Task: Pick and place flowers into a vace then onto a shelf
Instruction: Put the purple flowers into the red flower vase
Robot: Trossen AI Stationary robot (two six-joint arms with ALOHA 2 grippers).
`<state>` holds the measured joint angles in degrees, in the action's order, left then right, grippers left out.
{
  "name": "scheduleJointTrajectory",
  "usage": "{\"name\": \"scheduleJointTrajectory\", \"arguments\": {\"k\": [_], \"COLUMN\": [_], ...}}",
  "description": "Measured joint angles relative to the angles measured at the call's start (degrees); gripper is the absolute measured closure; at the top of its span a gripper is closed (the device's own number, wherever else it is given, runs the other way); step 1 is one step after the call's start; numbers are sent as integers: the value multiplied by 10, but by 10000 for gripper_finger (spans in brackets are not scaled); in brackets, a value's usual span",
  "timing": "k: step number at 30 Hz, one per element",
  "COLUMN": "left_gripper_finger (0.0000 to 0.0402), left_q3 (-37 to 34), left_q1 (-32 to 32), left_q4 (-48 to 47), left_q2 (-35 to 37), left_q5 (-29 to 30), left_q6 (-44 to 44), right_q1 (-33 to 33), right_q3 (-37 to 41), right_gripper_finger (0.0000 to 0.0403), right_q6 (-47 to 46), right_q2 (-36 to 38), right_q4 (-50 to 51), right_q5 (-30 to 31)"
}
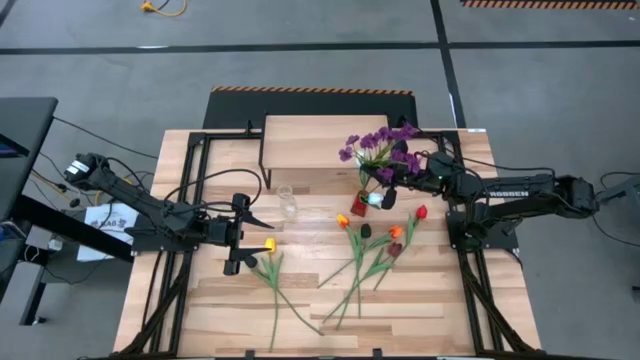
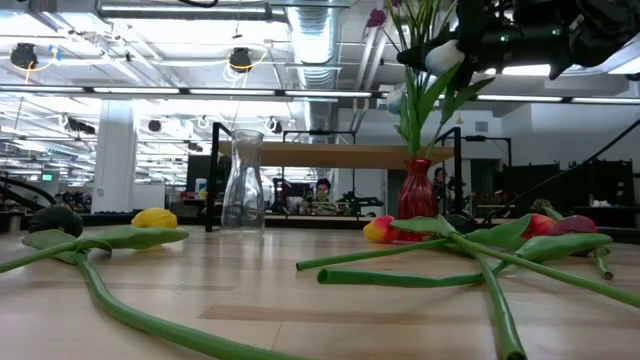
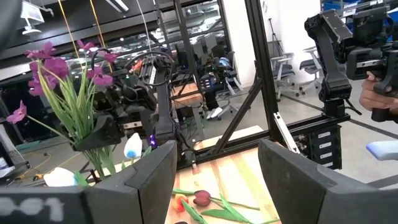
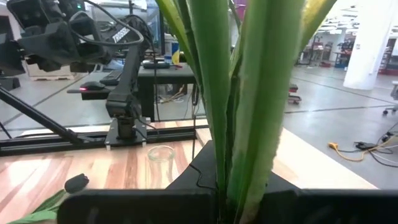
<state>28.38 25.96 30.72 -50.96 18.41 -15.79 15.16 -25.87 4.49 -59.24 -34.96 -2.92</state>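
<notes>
My right gripper (image 1: 388,195) is shut on a bunch of the flowers: a purple blossom sprig (image 1: 385,150) with green stems, and a white tulip head (image 2: 440,55) beside it. The stems reach down to a red vase (image 2: 418,187). A clear glass vase (image 1: 287,201) stands empty left of it. Several tulips (image 1: 372,250) lie flat on the table. A yellow tulip (image 1: 268,245) lies below my open left gripper (image 1: 250,243), which hangs above the table. The shelf (image 1: 310,140) stands at the far edge. My right gripper pinches the bunch's green stems and leaves (image 4: 239,149) between its two fingers, below the blossoms and above the red vase. The fingers come level from the table's right and lie across the stems. The bunch stands upright, its lower ends at the vase's mouth (image 2: 418,162).
Black frame rails (image 1: 190,200) run along both sides of the slatted wooden table. The yellow tulip's long stem (image 1: 277,300) stretches toward the near edge. A person's hand (image 3: 379,93) shows beyond the table in the left wrist view.
</notes>
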Motion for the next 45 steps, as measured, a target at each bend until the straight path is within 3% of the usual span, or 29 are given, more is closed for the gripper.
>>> {"name": "scheduleJointTrajectory", "arguments": {"k": [26, 35, 45], "left_gripper_finger": [182, 182, 182], "left_q3": [0, 0, 0], "left_q1": [0, 0, 0], "left_q4": [0, 0, 0], "left_q2": [0, 0, 0], "left_q5": [0, 0, 0], "left_q6": [0, 0, 0], "right_q1": [-8, -23, -41], "right_q3": [0, -2, -64], "right_gripper_finger": [359, 305, 201], "right_q6": [-15, -28, -45], "right_q2": [0, 0, 0], "right_q4": [28, 39, 205], "right_q5": [30, 30, 30]}}
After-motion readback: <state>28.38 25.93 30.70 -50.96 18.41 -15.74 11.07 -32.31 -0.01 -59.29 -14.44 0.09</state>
